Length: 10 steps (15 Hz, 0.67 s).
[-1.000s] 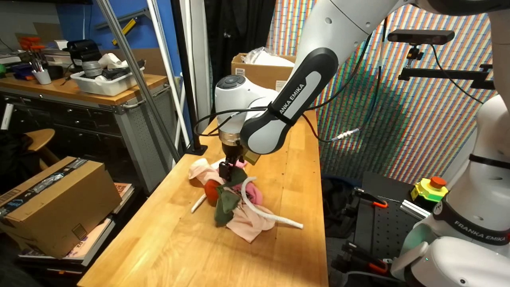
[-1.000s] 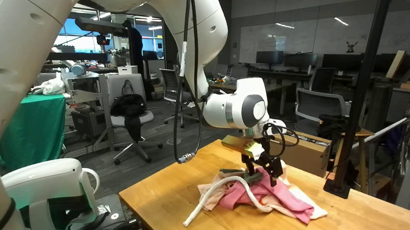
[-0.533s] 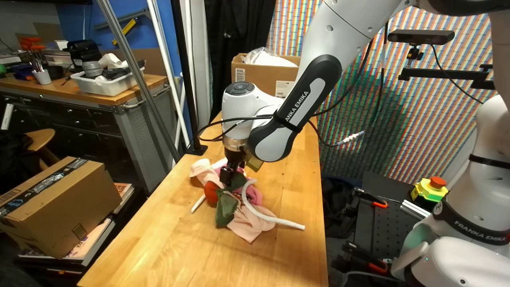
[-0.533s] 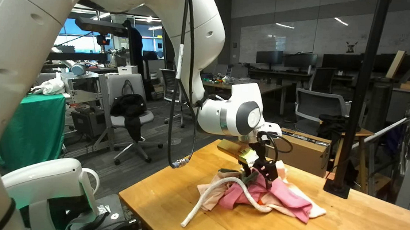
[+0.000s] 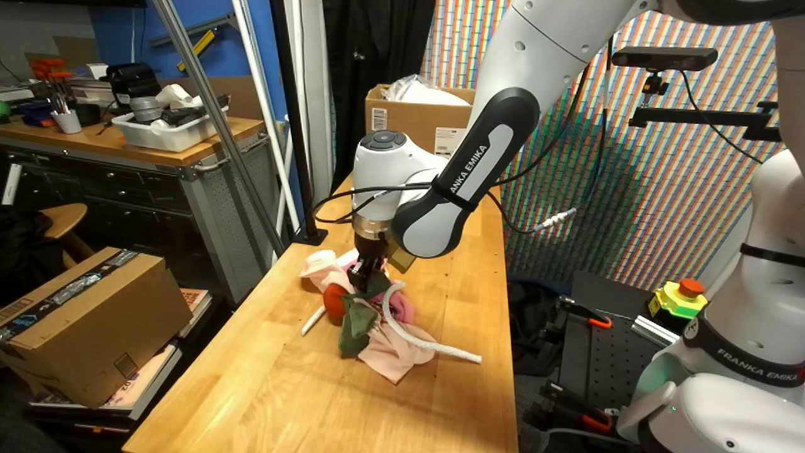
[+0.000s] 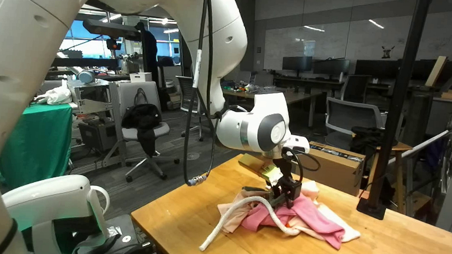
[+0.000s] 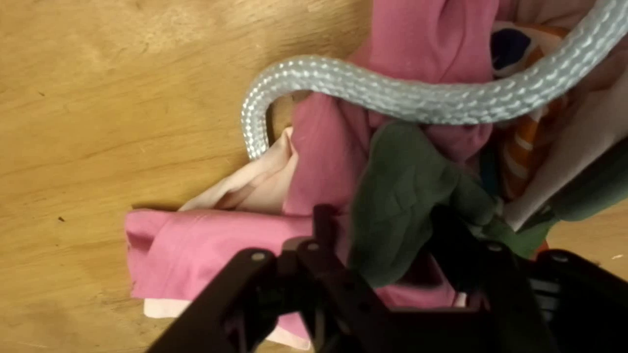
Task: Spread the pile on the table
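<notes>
On the pale-wood table (image 5: 264,377) lies the pile, a jumble of pink cloth (image 6: 315,219), peach cloth (image 5: 396,352), dark green cloth (image 7: 397,196), a red-orange piece (image 5: 334,302) and a thick white cord (image 7: 441,103). Some printed cloth (image 7: 510,46) shows beneath the cord in the wrist view. My gripper (image 7: 381,218) points down into the pile, its jaws part-way apart with the dark green cloth between them. A strip of pink shows between that cloth and the left finger (image 7: 323,228). In both exterior views the gripper (image 6: 282,200) reaches the top of the pile; its tips are partly hidden.
A black post (image 6: 392,116) stands at the table edge near the pile. A gold block (image 6: 261,168) and looped cables (image 6: 301,165) hang around the wrist. Behind the table's far end sits an open cardboard box (image 5: 409,119); a taped box (image 5: 94,321) rests beside the table.
My gripper has come down into the pile. Its fingers have moved closer together on either side of the dark green cloth. The cord's free end has shifted slightly.
</notes>
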Each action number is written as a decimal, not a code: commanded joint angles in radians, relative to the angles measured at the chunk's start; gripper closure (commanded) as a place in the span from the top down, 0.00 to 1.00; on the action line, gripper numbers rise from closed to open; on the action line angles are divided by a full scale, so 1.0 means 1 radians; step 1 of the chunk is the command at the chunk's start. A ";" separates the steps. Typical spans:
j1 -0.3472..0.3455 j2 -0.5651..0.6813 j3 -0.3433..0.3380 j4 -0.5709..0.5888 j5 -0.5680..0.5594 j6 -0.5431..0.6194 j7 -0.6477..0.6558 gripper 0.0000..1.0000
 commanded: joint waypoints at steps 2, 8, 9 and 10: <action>0.026 -0.045 -0.013 -0.024 0.025 -0.013 -0.006 0.16; 0.062 -0.123 -0.022 -0.033 -0.008 -0.134 0.020 0.03; 0.067 -0.138 -0.024 -0.034 -0.017 -0.151 0.029 0.03; 0.073 -0.157 -0.027 -0.039 -0.030 -0.168 0.040 0.03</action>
